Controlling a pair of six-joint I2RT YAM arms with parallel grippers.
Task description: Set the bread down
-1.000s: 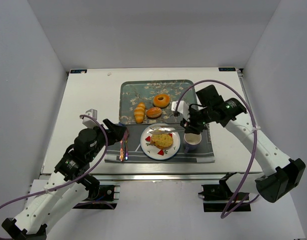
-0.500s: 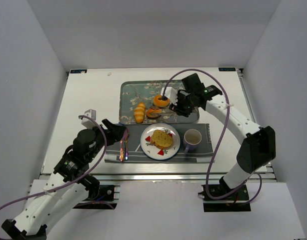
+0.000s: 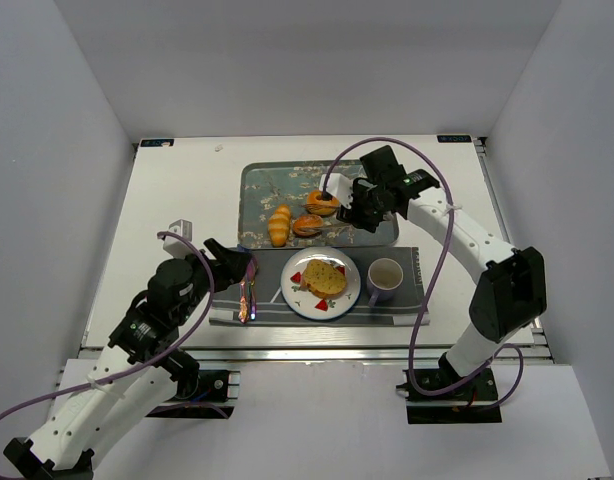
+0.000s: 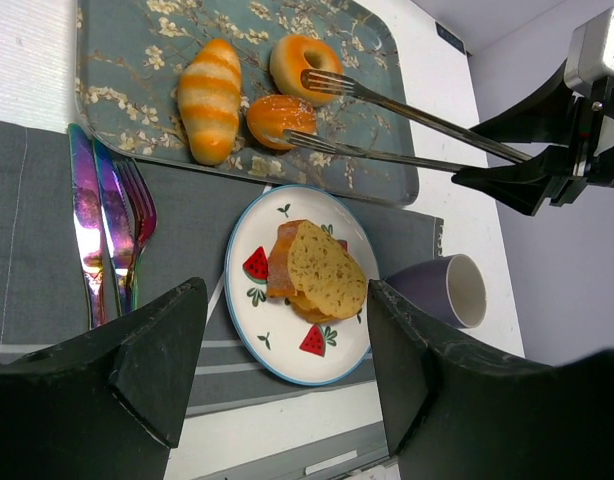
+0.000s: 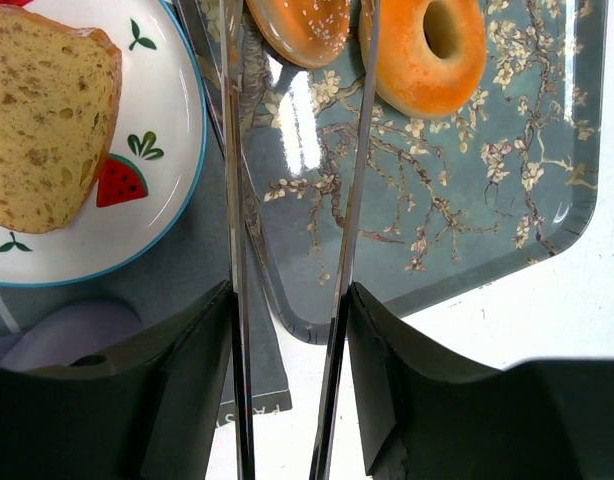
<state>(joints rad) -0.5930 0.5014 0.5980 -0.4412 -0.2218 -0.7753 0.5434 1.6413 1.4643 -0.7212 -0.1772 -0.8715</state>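
A bread slice (image 3: 325, 277) lies on the white watermelon plate (image 3: 292, 290); it also shows in the left wrist view (image 4: 322, 270) and the right wrist view (image 5: 42, 110). On the floral tray (image 3: 262, 185) lie a croissant (image 3: 279, 224), a donut (image 3: 322, 201) and a round bun (image 3: 307, 225). My right gripper (image 3: 362, 212) is shut on metal tongs (image 5: 352, 200). The tongs' open tips reach over the bun (image 5: 297, 25) and donut (image 5: 427, 50). My left gripper (image 3: 232, 262) is open and empty, hovering above the mat's left end, with the plate seen between its fingers.
A grey placemat (image 3: 412, 300) carries the plate, a purple mug (image 3: 384, 279) to its right and iridescent cutlery (image 3: 247, 292) to its left. A small metal clip (image 3: 181, 226) lies left of the tray. White walls enclose the table.
My right arm swung from beside the mug back and left to the tray with the tongs, and has hardly moved in the last half second. The left arm has stayed put.
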